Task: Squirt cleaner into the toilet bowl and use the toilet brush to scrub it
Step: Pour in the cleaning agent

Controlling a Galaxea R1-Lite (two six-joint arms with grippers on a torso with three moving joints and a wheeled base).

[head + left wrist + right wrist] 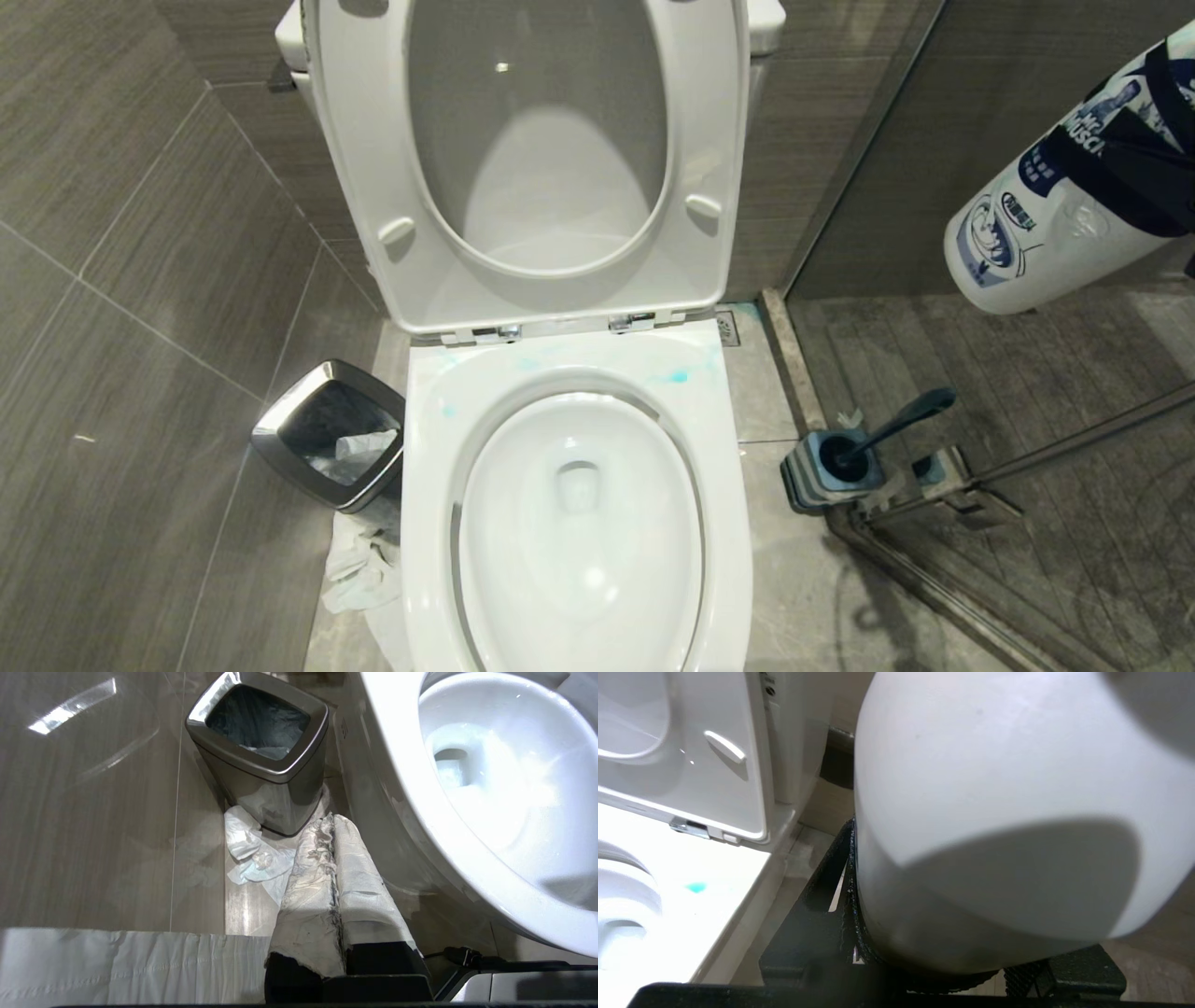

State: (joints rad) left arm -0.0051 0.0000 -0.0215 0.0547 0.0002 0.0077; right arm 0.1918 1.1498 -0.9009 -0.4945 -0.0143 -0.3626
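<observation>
The toilet bowl (579,523) fills most of what lies before me, its seat and lid (532,159) raised upright against the cistern, with turquoise smears of cleaner liquid (674,377) on the white ledge just behind the rim. It sits below and well to the left of my right claw (1134,168), which hangs high at the right edge of my sight, its black fingers (822,914) clenched around the cleaner bottle (1046,233); the white printed body is tilted, base end pointing down toward the floor, and I cannot see its cap. The steel-rimmed waste bin (331,434) stands on the far side of the bowl from that claw, just ahead of my left claw (332,826), which is low beside the bowl's outer wall with its wrapped fingers (359,882) pressed together on nothing. Crumpled white paper (252,858) lies on the floor touching the bin's foot. Beneath my right claw, the toilet brush (896,425) leans in its blue-grey holder (826,471) by the glass partition's rail.
</observation>
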